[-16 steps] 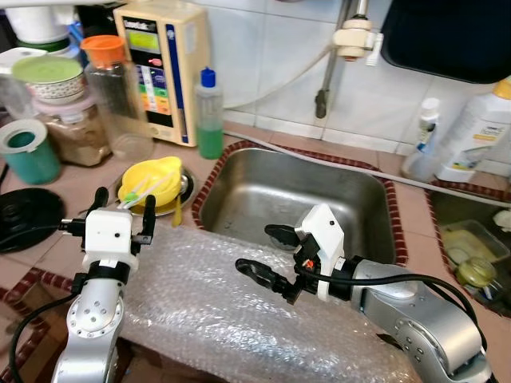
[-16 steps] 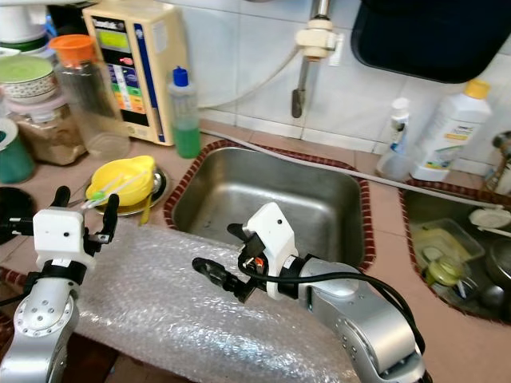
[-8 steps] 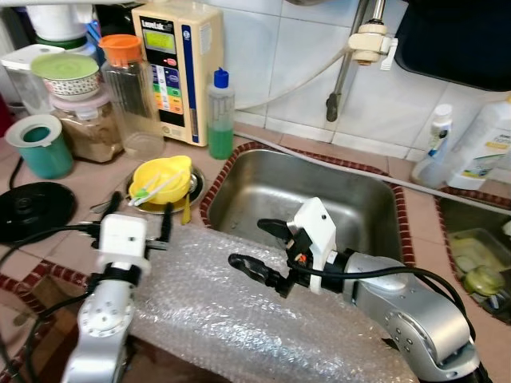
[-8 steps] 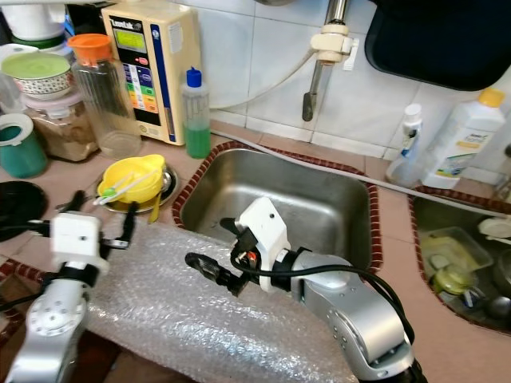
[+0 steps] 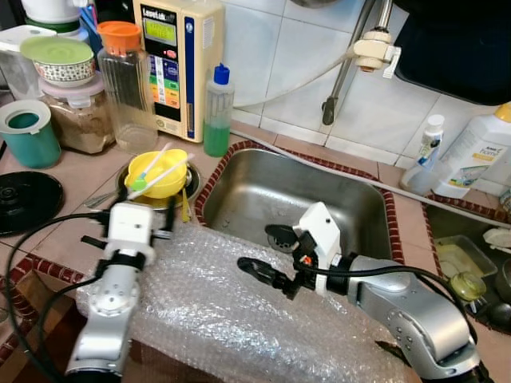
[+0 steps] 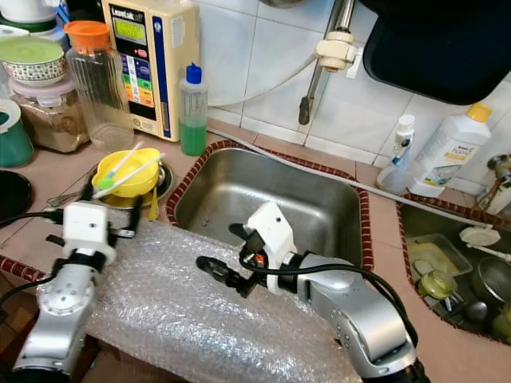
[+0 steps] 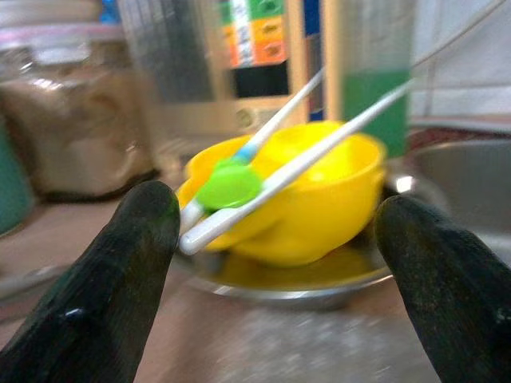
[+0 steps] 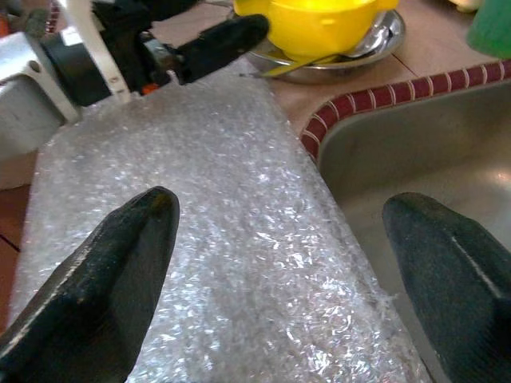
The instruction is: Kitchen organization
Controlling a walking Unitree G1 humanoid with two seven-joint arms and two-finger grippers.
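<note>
1. A sheet of bubble wrap (image 5: 231, 311) is spread over the front of the worktop (image 5: 72, 171), beside the sink (image 5: 295, 199), with its far edge just in front of the yellow bowl (image 5: 160, 171).
2. The bowl is stood in a steel dish (image 6: 160, 187), near a green bottle (image 5: 215, 112) and a jar (image 5: 132, 88); two long white utensils (image 7: 263, 179) are laid across its rim.
3. The left tool (image 5: 142, 226) is held low over the wrap's far edge, aimed at the bowl. Its fingers (image 7: 120, 279) are spread wide and nothing is held, as if the bowl is to be straddled.
4. The right tool (image 5: 270, 259) is hovered over the wrap at the sink's near rim, also spread wide and empty, pointed toward the left arm.
5. The bowl is judged to be the thing in hand: no grasp is made yet, and the loose utensils could be knocked off by a closing finger.
</note>
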